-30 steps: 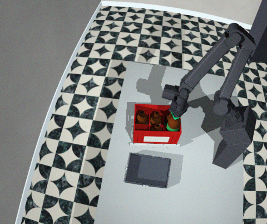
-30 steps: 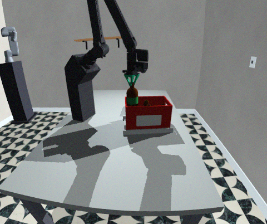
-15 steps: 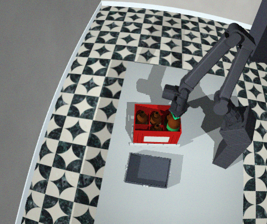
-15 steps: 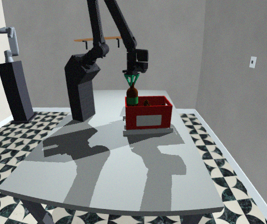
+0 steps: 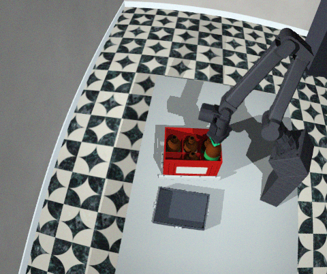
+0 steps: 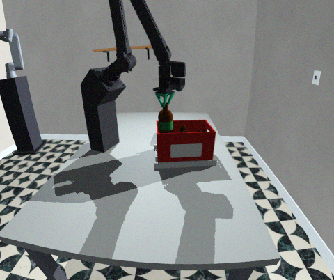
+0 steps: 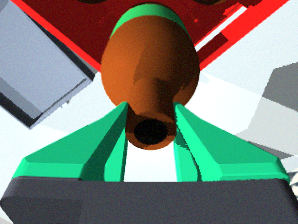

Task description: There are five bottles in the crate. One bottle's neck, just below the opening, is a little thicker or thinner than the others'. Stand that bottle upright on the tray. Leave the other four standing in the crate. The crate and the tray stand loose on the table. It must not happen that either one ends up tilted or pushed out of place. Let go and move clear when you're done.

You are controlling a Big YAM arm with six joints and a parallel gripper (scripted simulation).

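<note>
My gripper (image 5: 214, 140) (image 6: 165, 105) (image 7: 150, 111) is shut on the neck of a brown bottle (image 5: 213, 151) (image 6: 165, 118) (image 7: 150, 65) with a green band. This bottle stands higher than the others, about upright, at the arm-side end of the red crate (image 5: 169, 167) (image 6: 189, 139) (image 7: 75, 25); its lower part is hidden inside. Lower in the crate stand brown bottles (image 5: 174, 144) (image 5: 191, 144) (image 5: 193, 156). Another bottle is partly hidden behind the held one and the gripper. Neck differences are too small to tell. The dark grey tray (image 5: 187, 208) (image 7: 37, 60) holds nothing.
In the top view the tray lies in front of the crate's labelled side, with a gap between them. A pale strip (image 5: 189, 177) (image 6: 186, 165) runs along the crate's foot. The arm's base (image 5: 287, 167) (image 6: 100, 108) stands to the side of the crate.
</note>
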